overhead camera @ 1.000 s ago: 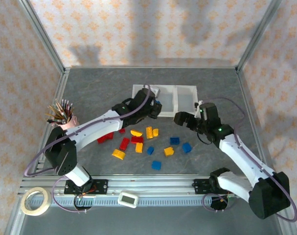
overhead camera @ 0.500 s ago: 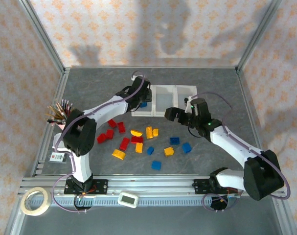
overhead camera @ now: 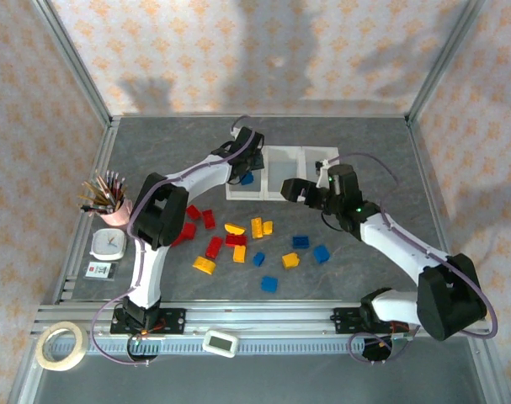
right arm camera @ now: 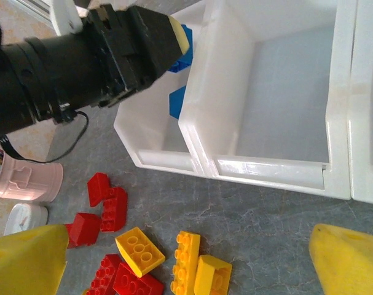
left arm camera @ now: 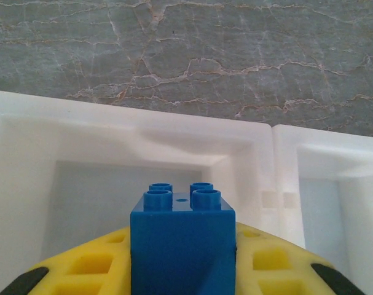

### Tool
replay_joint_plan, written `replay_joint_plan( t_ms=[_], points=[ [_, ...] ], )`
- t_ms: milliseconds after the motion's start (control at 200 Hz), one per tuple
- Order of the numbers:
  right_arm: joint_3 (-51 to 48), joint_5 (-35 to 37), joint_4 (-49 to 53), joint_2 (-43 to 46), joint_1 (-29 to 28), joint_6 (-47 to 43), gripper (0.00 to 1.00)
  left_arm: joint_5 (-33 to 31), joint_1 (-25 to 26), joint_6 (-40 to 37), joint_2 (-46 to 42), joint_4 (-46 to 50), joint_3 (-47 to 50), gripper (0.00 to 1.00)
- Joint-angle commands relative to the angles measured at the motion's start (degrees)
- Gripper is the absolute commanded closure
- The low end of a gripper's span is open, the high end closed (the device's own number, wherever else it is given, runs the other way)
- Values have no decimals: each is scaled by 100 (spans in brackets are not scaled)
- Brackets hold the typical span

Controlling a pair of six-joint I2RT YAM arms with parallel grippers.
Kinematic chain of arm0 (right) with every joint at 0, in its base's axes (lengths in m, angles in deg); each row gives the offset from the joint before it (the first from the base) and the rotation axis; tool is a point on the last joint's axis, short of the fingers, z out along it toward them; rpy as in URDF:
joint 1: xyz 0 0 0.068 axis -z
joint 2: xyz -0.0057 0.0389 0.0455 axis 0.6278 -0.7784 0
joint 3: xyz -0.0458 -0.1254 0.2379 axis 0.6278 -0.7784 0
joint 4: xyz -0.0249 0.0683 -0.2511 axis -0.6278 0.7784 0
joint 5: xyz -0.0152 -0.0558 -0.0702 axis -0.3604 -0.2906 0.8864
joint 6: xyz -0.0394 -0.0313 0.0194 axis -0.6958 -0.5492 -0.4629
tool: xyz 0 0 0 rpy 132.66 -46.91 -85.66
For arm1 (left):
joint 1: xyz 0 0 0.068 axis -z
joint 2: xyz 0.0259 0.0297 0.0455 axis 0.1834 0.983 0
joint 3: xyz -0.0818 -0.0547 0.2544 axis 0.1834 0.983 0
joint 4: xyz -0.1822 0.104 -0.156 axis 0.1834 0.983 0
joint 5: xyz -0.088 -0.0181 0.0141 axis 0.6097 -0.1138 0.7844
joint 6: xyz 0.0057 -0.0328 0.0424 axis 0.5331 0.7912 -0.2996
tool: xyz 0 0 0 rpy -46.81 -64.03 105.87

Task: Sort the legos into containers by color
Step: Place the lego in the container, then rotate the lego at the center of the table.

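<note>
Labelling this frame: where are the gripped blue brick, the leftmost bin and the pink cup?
blue brick (left arm camera: pixel 181 246): left wrist view, front face.
leftmost bin (left arm camera: pixel 143 144): left wrist view, far inner wall.
pink cup (overhead camera: pixel 114 215): top external view, side.

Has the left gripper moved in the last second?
Yes. The left gripper, holding a blue brick, shifted toward the left bin's far edge.

We find no text, label, brand or number that can be read; print on the small card (overhead camera: pixel 98 270) near the pink cup (overhead camera: pixel 114 214) is too small to read.
</note>
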Motion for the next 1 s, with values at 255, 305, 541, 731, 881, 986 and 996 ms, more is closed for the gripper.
replay_joint_plan(
  t_ms=[255, 305, 541, 731, 881, 986, 996],
  points=[
    [546, -62, 356, 88, -7, -182, 0, -103, 1, -3, -135, 331, -309, 52],
    [562, -83, 399, 120, -9, -182, 0, -114, 5, -23, -180, 389, -303, 52],
    [650, -81, 931, 378, -11, -222, 0, 84, 125, -71, -932, 300, 201, 51],
    [483, 279, 1544, 802, -14, -146, 0, 300, 439, -169, -1739, 149, 991, 51],
    [94, 518, 1887, 1245, 44, 126, 0, 272, 923, -165, -2292, 187, 1571, 49],
    [-109, 685, 2256, 1505, 62, 237, 0, 196, 1278, 46, -2577, 290, 1944, 47],
    [-126, 700, 2285, 1538, 68, 253, 0, 192, 1309, 84, -2597, 285, 1984, 47]
  ],
)
